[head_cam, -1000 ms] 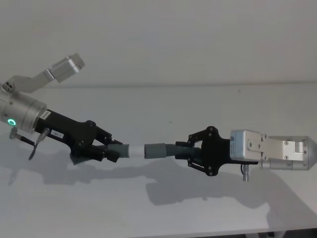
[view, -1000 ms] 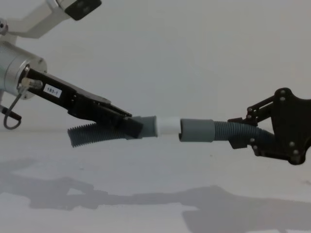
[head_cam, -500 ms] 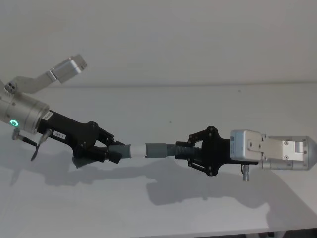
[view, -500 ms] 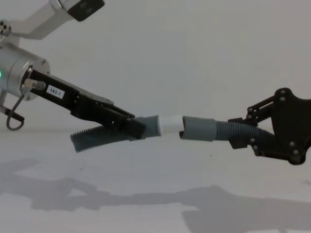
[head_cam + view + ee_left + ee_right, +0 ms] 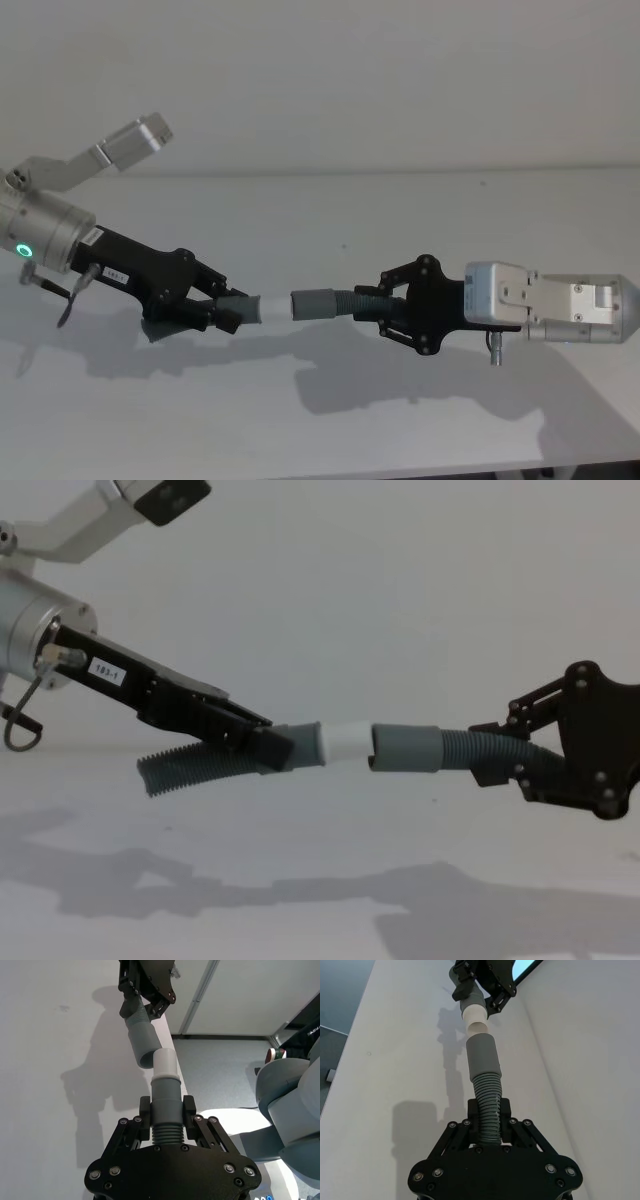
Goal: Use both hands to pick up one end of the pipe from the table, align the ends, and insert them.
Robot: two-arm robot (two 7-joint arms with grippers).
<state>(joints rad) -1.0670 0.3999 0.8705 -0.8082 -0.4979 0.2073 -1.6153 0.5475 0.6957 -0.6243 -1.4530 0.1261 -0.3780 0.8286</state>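
Observation:
Both pipe pieces hang above the white table. My left gripper is shut on one corrugated piece by its grey cuff, and the white tip points right. My right gripper is shut on the other piece's corrugated part, with its wider grey socket pointing left. The tip sits right at the socket's mouth, roughly in line. In the left wrist view the tip lies slightly beside the socket. It has not entered.
The pale grey wall rises behind the table's far edge. A silver part of the left arm juts up at the back left. The table's front edge runs along the bottom of the head view.
The left gripper has wobbled slightly, its hose tail dipping and swinging back a little. The tip stays at the socket's mouth. The right arm has not moved.

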